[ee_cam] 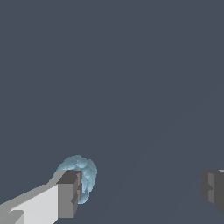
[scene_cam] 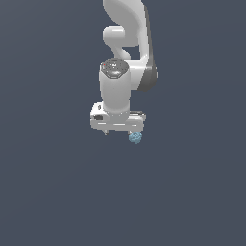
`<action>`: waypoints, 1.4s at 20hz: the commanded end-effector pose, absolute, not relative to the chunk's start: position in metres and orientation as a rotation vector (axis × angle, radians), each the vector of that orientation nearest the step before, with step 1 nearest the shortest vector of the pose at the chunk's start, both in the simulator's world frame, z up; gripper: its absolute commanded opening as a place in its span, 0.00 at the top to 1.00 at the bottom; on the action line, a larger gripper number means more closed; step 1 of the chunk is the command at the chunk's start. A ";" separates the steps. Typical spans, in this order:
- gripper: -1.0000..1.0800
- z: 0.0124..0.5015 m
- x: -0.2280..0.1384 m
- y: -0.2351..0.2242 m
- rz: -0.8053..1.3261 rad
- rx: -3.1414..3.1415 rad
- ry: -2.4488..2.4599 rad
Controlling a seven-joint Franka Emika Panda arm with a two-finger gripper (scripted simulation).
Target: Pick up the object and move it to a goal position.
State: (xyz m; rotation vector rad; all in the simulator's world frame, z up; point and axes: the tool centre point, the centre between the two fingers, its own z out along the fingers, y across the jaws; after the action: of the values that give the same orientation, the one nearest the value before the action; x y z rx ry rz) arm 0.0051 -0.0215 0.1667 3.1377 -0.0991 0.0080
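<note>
Lump [scene_cam: 135, 138] first, in the exterior view: the small light-blue, bumpy ball sits just under the white claw [scene_cam: 118, 130], toward the exterior view's right end of the claw's body, not under its middle. The arm hangs nearly straight down over it, and the claw's broad bar runs across the picture, so the lump lies off to 1 side along that bar. The fingers themselves are mostly hidden behind the body here, so this view does not show whether anything touches the lump. The plain grey counter [scene_cam: 57, 192] carries no other thing that I can see.

In the wrist view the claw [ee_cam: 142, 190] is released: its 2 fingers stand well apart, with a wide bare gap between them. The lump [ee_cam: 83, 175] is not in that gap's middle. It lies right at 1 finger [ee_cam: 68, 194], partly hidden behind that finger's tip and seemingly touching or just beside it, while the other finger [ee_cam: 214, 188] is far from it.

As I judge it, the grasp turns on this offset: the claw needs to shift sideways along its opening line toward the lump, so the lump sits between the fingers before they close.
</note>
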 end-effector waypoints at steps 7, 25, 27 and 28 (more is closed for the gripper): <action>0.04 0.147 -0.007 0.002 0.006 3.132 -0.245; 0.04 0.095 -0.053 0.061 0.000 3.071 -0.666; 0.04 0.092 -0.055 0.063 0.000 3.066 -0.687; 0.04 0.091 -0.056 0.064 0.000 3.064 -0.696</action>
State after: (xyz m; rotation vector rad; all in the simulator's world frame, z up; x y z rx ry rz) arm -0.0546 0.0627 0.0931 3.0678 -0.6778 -0.0006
